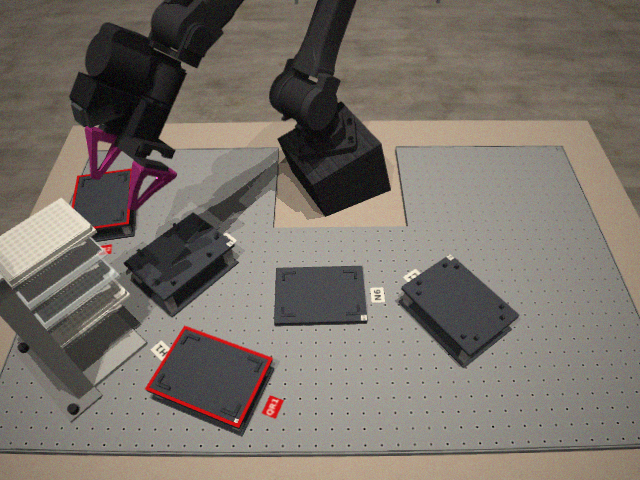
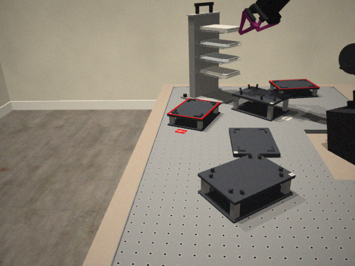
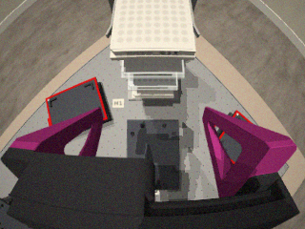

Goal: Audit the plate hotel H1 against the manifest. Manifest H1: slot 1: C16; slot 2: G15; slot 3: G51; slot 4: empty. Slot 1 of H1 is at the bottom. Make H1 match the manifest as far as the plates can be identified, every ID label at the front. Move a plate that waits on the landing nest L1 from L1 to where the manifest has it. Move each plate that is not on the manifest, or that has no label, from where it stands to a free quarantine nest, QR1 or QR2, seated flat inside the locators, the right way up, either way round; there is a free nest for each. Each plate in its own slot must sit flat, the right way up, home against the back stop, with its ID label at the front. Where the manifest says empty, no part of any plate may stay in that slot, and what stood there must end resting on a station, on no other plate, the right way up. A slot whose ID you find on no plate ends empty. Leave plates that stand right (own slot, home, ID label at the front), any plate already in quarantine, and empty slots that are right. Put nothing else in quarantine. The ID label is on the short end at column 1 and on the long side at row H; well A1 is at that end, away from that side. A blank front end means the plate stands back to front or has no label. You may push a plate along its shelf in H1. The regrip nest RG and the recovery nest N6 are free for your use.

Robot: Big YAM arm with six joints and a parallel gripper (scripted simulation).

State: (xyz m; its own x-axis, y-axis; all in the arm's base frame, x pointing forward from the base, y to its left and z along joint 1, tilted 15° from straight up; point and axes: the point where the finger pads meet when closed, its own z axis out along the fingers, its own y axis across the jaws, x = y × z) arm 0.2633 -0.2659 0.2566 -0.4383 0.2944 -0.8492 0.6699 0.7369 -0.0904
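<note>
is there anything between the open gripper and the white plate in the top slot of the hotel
Nothing visible. The gripper is open and holds nothing, level with the white plate in the top slot of the hotel. Its magenta fingers are just off the plate's front end, with only open air between them.

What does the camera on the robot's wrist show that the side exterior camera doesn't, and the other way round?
Only the wrist view looks straight down on the white top plate, showing its grid of wells, with both magenta fingers spread wide and nothing between them. Only the exterior view shows the plate hotel from the side, four plates stacked one per shelf. Both show the top plate, the open gripper near it, and a red-edged quarantine nest.
</note>
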